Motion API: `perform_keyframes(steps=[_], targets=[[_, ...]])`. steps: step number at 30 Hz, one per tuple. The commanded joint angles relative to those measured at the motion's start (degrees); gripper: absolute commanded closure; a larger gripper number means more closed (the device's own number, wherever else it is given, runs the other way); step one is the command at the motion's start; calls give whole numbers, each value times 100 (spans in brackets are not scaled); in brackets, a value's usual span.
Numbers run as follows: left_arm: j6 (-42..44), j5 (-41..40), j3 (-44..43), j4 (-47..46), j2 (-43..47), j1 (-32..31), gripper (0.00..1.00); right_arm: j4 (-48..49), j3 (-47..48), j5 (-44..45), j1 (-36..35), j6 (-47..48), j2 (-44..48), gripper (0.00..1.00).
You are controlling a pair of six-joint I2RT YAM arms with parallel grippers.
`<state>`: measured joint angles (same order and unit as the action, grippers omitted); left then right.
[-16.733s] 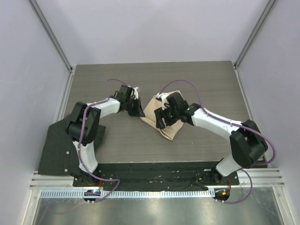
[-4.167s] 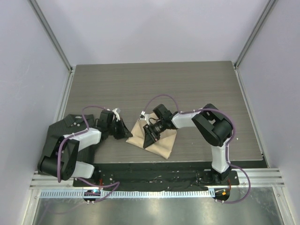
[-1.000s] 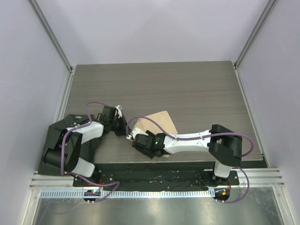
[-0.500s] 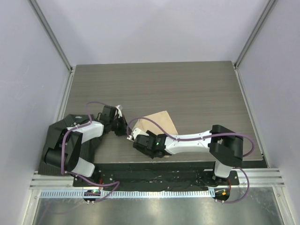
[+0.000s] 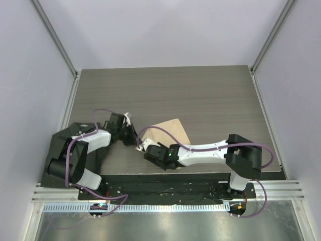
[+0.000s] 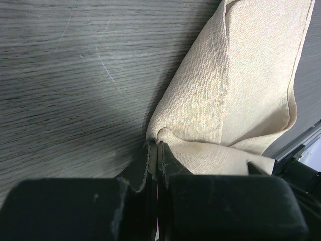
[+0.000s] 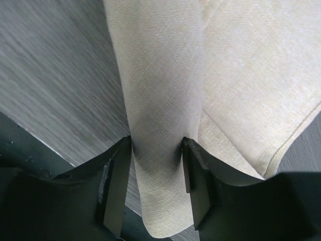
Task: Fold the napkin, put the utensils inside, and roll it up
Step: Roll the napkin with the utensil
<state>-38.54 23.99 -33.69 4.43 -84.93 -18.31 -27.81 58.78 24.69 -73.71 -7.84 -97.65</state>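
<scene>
From above, the napkin [image 5: 171, 131] lies near-middle on the table [image 5: 200, 90], long axis running 7 to 1 o'clock. Your left gripper [image 6: 157, 146] is pinched flat on a bunched corner, with the cloth at its 3 o'clock. Your right gripper [image 7: 156, 163] is closing, half open, around a folded band at the 7 o'clock end.

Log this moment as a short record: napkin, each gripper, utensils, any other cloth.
napkin: beige, folded, on the table near its front edge
left gripper: shut on a bunched corner of the napkin
right gripper: half open, fingers closing around a folded strip of the napkin
utensils: none visible in any view
dark cloth: front left of the table, under the left arm
</scene>
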Motion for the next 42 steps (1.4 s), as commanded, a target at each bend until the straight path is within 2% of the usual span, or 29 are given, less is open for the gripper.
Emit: perform_keyframes(steps=[1, 10, 12, 14, 17, 18, 20, 21, 24, 27, 33, 42], targets=[[163, -245, 29, 454, -130, -24, 100, 241, -86, -578, -20, -113, 43, 52], [146, -210, -6, 472, -77, -24, 100, 399, -455, -1763, 568, -333, 53, 53], [154, -210, -23, 472, -59, -24, 100, 469, -552, -2098, 769, -324, 88, 57], [145, -219, -67, 471, 37, -24, 100, 680, -709, -2853, 945, -298, 132, 65], [163, -402, -216, 594, 292, -24, 87, 961, -903, -3809, 1359, -245, 149, 71], [172, -482, -260, 655, 388, -15, 72, 1005, -939, -4005, 1447, -219, 141, 75], [216, -788, -322, 805, 703, -24, 60, 1164, -1044, -4618, 1745, -157, 106, 78], [216, -895, -340, 849, 810, -15, 48, 1216, -1071, -4805, 1842, -148, 88, 78], [242, -1316, -243, 955, 1241, -15, 34, 1445, -1176, -5639, 2211, -113, -43, 80], [233, -1240, 2, 815, 1584, -15, 30, 1673, -1229, -6446, 2580, -113, -298, 81], [163, -993, 521, 358, 1988, -15, 30, 2095, -1159, -7714, 3213, -253, -1001, 82], [110, -527, 908, -758, 1945, -15, 35, 2087, -746, -8278, 3478, -289, -1810, 82]])
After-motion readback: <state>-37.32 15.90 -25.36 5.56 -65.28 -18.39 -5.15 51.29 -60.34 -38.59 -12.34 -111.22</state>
